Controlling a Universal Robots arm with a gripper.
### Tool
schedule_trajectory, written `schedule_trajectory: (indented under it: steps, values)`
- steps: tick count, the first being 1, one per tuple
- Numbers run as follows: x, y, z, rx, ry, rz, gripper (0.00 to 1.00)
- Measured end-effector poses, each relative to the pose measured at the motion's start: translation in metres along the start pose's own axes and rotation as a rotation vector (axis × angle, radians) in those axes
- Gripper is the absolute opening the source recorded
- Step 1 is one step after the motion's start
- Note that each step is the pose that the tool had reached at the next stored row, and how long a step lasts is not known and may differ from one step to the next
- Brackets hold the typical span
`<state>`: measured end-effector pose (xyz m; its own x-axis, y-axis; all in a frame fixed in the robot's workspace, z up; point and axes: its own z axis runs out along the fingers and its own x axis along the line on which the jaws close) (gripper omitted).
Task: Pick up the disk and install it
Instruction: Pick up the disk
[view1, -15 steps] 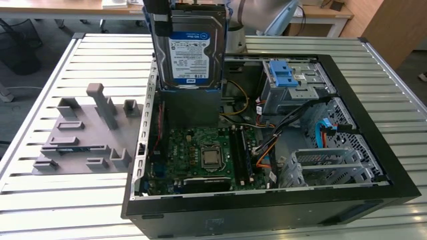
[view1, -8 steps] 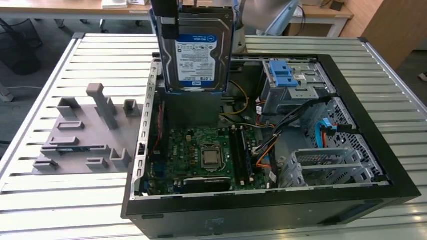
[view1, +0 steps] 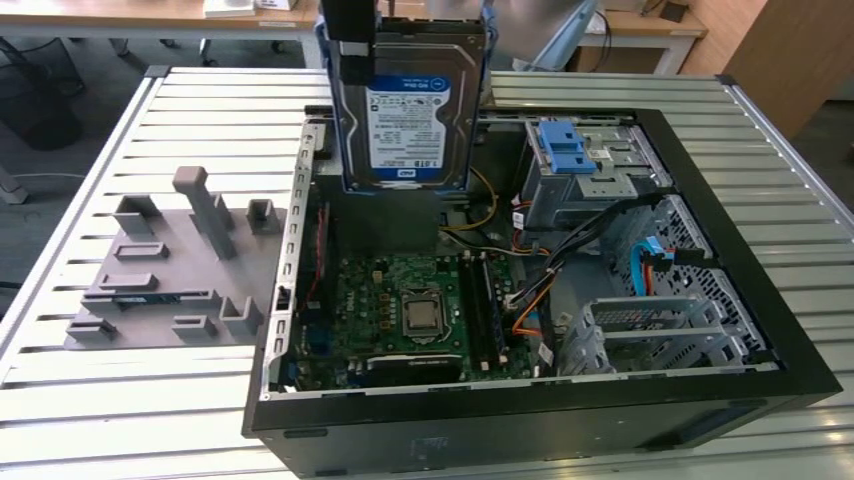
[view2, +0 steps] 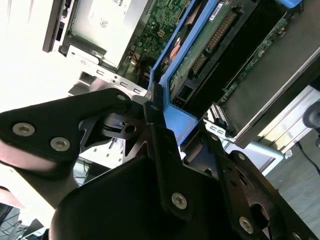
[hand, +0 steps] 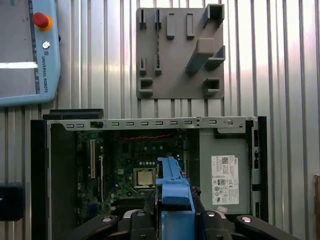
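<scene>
The black gripper (view2: 162, 122) is clamped shut on the flat silver disk (view1: 407, 110), gripping its blue plastic carrier rails. The disk hangs upright above the open black computer case (view1: 534, 425).

Bright, even light; PC case (view1: 534, 420) interior dimmer w/ soft shadows; in second wrist view, glare whites out area beside case.

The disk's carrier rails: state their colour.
Blue. The rails on the disk show best in the second wrist view.
</scene>
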<state>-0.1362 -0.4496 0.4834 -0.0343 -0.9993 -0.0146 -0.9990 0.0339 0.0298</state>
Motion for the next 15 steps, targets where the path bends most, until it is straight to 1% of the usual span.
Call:
schedule_trajectory:
  steps: [8, 15]
  values:
    - [0.0072, -0.0128, 0.0002, 0.0, 0.0001, 0.0, 0.36]
    - [0.0134, -0.0268, 0.0006, 0.0001, -0.0001, 0.0, 0.36]
